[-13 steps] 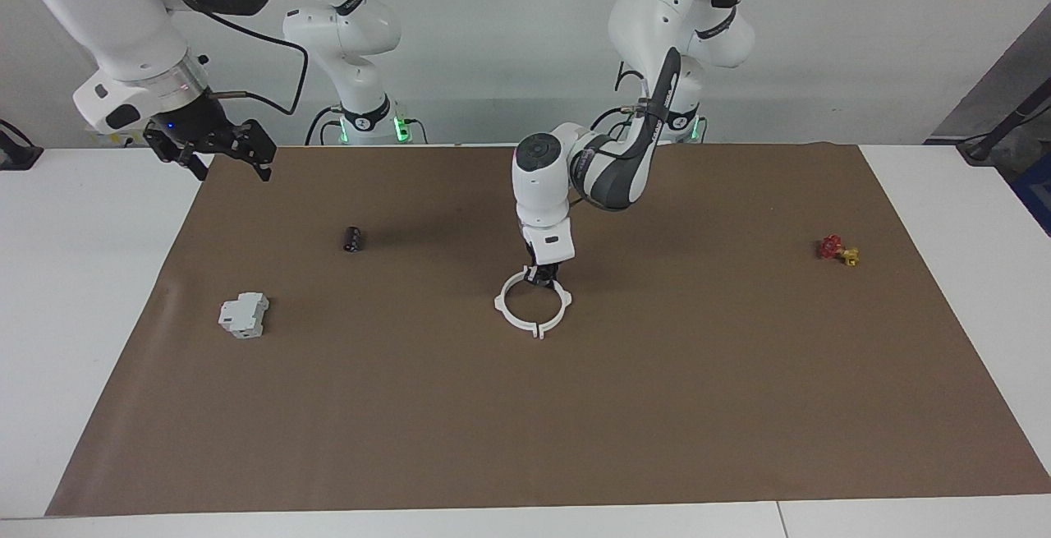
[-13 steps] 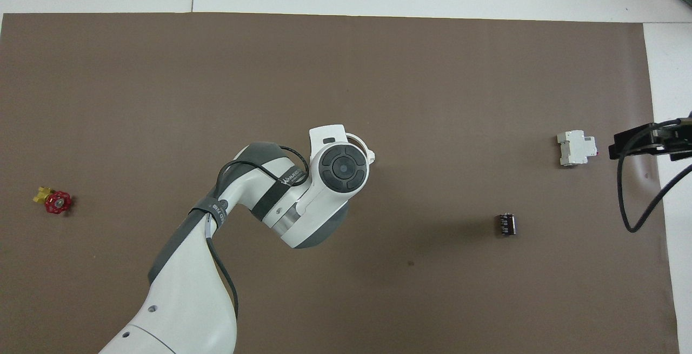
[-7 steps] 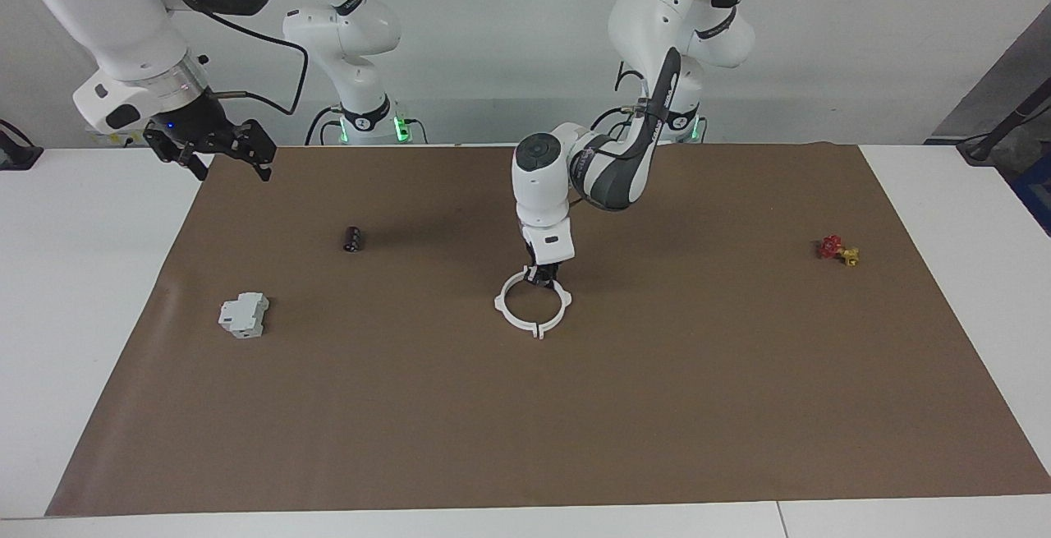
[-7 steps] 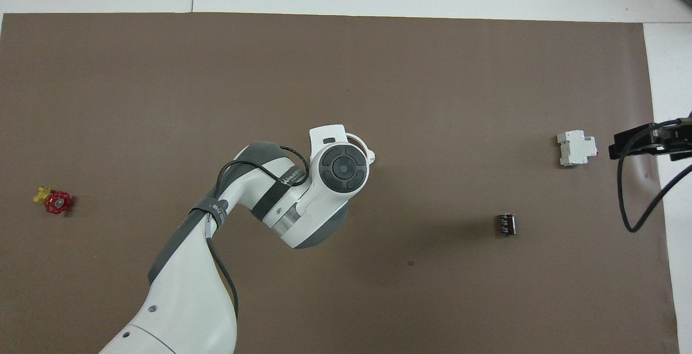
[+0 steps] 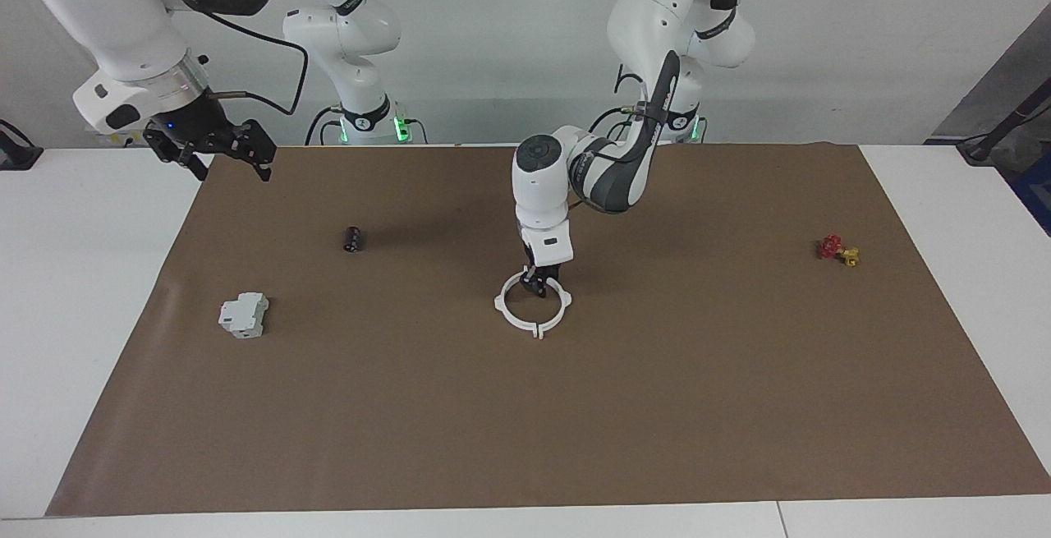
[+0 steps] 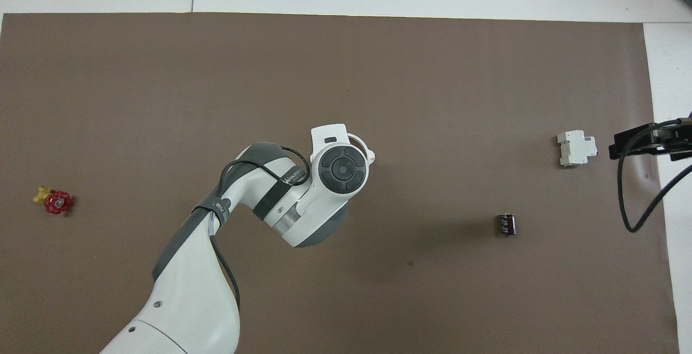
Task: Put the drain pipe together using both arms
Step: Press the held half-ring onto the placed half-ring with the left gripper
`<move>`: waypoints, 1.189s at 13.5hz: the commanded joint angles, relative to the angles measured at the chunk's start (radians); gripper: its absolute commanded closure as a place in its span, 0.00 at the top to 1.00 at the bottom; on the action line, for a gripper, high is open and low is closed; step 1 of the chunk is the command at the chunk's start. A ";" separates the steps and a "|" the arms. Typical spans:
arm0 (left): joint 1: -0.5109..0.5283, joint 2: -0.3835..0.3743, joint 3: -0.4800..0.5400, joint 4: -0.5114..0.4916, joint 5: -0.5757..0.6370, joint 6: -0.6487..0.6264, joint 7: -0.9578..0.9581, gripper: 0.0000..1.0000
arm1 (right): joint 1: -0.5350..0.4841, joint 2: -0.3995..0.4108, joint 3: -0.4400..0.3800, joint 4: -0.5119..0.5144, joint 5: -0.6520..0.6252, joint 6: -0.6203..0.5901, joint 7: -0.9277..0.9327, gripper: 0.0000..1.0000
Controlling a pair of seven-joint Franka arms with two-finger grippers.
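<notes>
The drain pipe [image 5: 533, 309] lies as one flat white ring at the middle of the brown mat, its two halves meeting at their end tabs. My left gripper [image 5: 534, 282] points straight down at the ring's rim nearest the robots, with its fingers about half open astride the rim. In the overhead view the left arm's wrist covers the ring, and only an arc of the drain pipe [image 6: 362, 142] shows. My right gripper [image 5: 220, 154] is open and empty, and waits raised over the mat's edge at the right arm's end; it also shows in the overhead view [image 6: 646, 142].
A grey boxy block [image 5: 243, 314] and a small dark cylinder [image 5: 353, 239] lie toward the right arm's end. A red-and-yellow piece [image 5: 838, 250] lies toward the left arm's end. The brown mat [image 5: 657, 406] covers most of the white table.
The left gripper's fingers have opened about halfway at the ring's rim and the wrist has shifted slightly. The ring and the right arm have not moved.
</notes>
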 commanded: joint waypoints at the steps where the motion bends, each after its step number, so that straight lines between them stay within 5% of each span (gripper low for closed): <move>1: -0.018 0.030 0.013 0.006 0.022 0.003 -0.016 1.00 | -0.007 -0.026 0.004 -0.028 0.019 0.003 0.005 1.00; 9: -0.011 0.014 0.013 0.006 0.022 -0.043 -0.010 1.00 | -0.007 -0.026 0.004 -0.028 0.019 0.002 0.005 1.00; 16: 0.089 -0.177 0.008 0.011 -0.013 -0.198 0.105 1.00 | -0.007 -0.026 0.004 -0.028 0.019 0.002 0.005 1.00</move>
